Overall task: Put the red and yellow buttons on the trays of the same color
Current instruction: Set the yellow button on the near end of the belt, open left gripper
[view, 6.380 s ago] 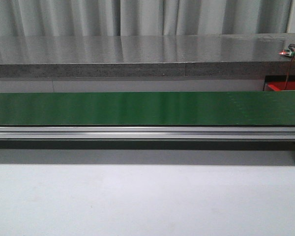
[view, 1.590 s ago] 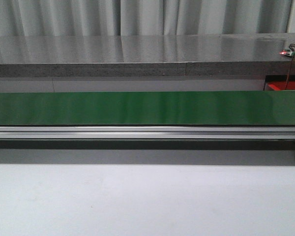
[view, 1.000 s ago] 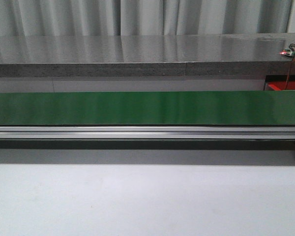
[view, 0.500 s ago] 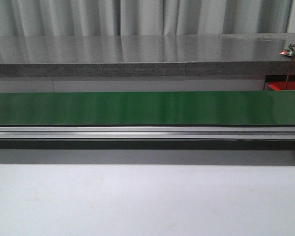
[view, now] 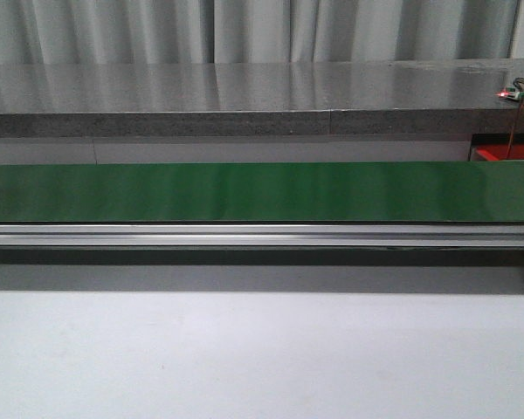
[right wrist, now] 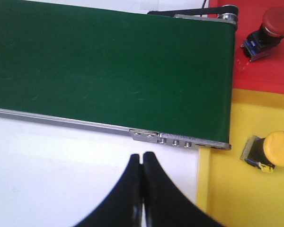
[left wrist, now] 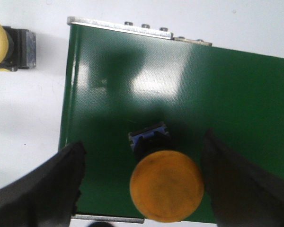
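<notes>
Left pincer (left wrist: 141,187) hangs open, straddling an orange-yellow button (left wrist: 166,185) that lies near the end of the green conveyor belt (left wrist: 203,94). Right pincer (right wrist: 142,189) is pressed together, empty (beside the belt's other end), near the yellow tray (right wrist: 227,189) and red tray (right wrist: 270,66). Risk: belt travel could carry the button away from the fingers.

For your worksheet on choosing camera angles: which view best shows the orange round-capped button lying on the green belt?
The left wrist view: the orange round-capped button lies on the green belt between the open left gripper's fingers. The front view shows only bare belt; the right wrist view shows other buttons on trays.
</notes>
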### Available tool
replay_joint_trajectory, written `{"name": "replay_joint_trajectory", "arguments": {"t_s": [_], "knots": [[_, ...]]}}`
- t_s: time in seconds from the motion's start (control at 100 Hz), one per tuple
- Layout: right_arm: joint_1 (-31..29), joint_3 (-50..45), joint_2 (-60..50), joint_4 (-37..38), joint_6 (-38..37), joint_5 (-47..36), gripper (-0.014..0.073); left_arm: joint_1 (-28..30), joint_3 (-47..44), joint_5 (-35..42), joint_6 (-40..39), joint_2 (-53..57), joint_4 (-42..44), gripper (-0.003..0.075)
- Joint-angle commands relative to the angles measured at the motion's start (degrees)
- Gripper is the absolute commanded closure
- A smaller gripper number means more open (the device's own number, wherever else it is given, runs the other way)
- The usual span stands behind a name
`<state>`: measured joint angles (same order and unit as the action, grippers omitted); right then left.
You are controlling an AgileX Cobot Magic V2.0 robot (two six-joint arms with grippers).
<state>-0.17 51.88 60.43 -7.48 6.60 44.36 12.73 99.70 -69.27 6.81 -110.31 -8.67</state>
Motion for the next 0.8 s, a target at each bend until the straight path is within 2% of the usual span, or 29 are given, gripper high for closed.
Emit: {"name": "replay_joint_trajectory", "arguments": {"t_s": [0.0,0.23,0.37,0.79], "knots": [[-0.1,1.5,-1.2,-0.1,0.4,-3.1,0.0666,-0.3,3.2,-0.1,0.1,3.2,-1.0,0.0173],[-0.1,1.5,-1.2,-0.1,0.4,-3.1,0.0666,-0.1,4.4,0.7,0.1,6.6,-2.8,0.0173],[-0.1,1.5,-1.2,-0.1,0.4,-3.1,0.0666,0.9,4.4,2.2,0.1,9.1,0.3,0.0173],[-0.1,1.5,-1.2,-0.1,0.4,-3.1,0.0666,14.5,4.4,0.8,1.9,10.1,1.8,0.0173]]}}
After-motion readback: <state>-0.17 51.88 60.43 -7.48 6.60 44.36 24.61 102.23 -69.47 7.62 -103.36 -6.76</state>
